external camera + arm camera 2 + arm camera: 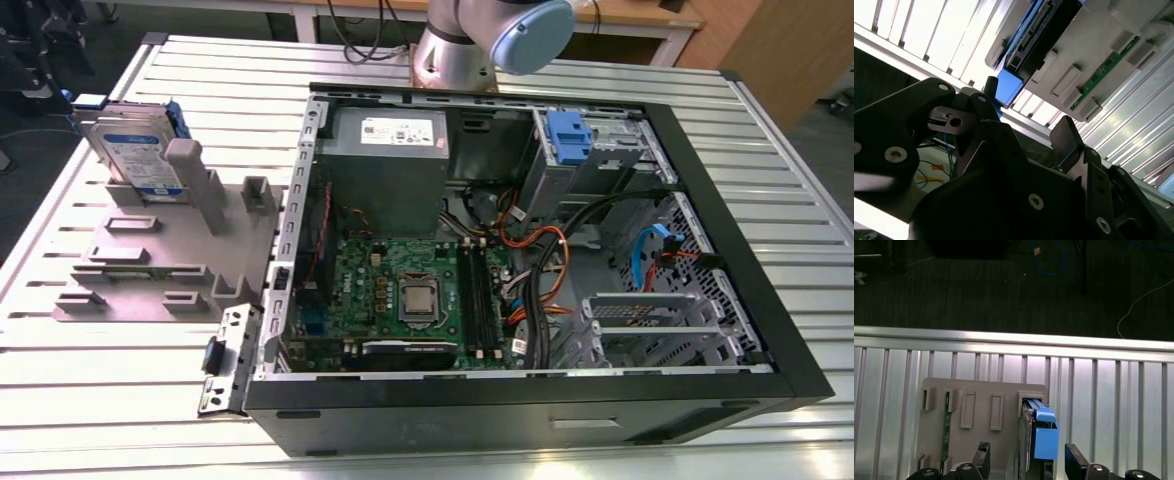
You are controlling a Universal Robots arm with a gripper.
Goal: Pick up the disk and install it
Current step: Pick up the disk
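Two gripper (1028, 462) fingers apart, empty, above and to one side of the disk (1027, 437) in its stand (979, 405); off-centre closing may snag the blue rail (1046, 442).

I can read no print from here: the white sticker (402, 128) on the grey metal power-supply box (384, 185) and the white-and-blue label (140, 160) on the flat silver disk (124, 130) are illegible to me.
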